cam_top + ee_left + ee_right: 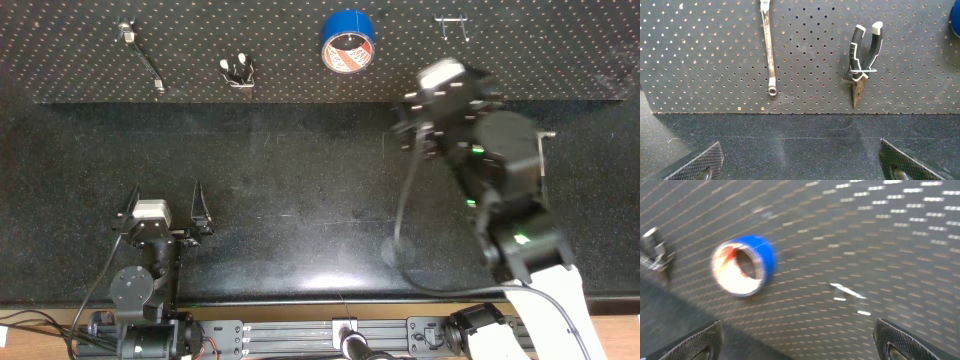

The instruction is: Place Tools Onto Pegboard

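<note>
Both pincers hold nothing. The right pincer (799,347) has its fingers spread wide before the pegboard (280,70), which stands along the table's (300,180) far edge. The left pincer (800,170) is open as well, raised over the left part of the table.

Three tools hang on the pegboard: a wrench (769,47) toward its left edge, pliers (862,60) next along, and a roll of blue tape (742,265) right of the middle. A bare double hook (452,27) sits farther toward the right edge. One loose tool lies on the table's right side, partly behind the right arm, so I judge the hanging to be near its end; whether a tool is due for the bare hook I cannot tell.

From the right wrist view, the tape is off to one side of the right pincer and apart from it, untouched. The next move, as I judge it, calls for drawing that arm back from the pegboard without brushing the tape or the hook.
</note>
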`<state>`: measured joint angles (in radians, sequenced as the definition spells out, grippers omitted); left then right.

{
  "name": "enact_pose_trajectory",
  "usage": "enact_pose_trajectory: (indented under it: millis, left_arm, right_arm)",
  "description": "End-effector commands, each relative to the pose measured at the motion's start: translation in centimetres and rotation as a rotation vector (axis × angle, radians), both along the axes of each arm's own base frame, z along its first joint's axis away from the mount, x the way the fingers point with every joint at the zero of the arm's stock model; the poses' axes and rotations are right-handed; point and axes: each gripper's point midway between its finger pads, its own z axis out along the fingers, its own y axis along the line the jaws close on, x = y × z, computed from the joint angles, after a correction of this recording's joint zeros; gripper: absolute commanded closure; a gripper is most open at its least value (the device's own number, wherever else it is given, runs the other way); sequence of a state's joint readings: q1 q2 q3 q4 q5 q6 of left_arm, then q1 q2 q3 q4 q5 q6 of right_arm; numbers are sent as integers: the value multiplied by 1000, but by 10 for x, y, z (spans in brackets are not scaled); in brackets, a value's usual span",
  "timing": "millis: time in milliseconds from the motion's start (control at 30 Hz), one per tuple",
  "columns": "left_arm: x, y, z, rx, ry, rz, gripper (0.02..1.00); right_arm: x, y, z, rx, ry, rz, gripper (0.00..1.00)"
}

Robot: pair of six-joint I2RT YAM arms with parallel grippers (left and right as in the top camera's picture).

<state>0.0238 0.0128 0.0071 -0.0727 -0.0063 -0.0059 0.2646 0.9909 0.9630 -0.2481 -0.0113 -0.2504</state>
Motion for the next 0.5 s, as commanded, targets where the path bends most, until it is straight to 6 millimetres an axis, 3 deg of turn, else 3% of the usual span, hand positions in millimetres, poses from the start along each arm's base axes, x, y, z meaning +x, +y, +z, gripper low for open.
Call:
enact_pose_trajectory:
  millis: [33,200,333,500]
  left_arm:
    - [-1,1,0,-16,-1,3,23]
    - [-1,1,0,-16,-1,3,23]
    - [0,1,0,-16,-2,3,23]
    - [0,1,0,-16,-2,3,23]
  right_arm:
    - [1,-60,20,194,-13,-112,34]
    - [-1,-125,15,392,44,-158,34]
    - [-26,-183,3,487,85,-305,31]
    - [-56,-238,-28,567,167,-522,34]
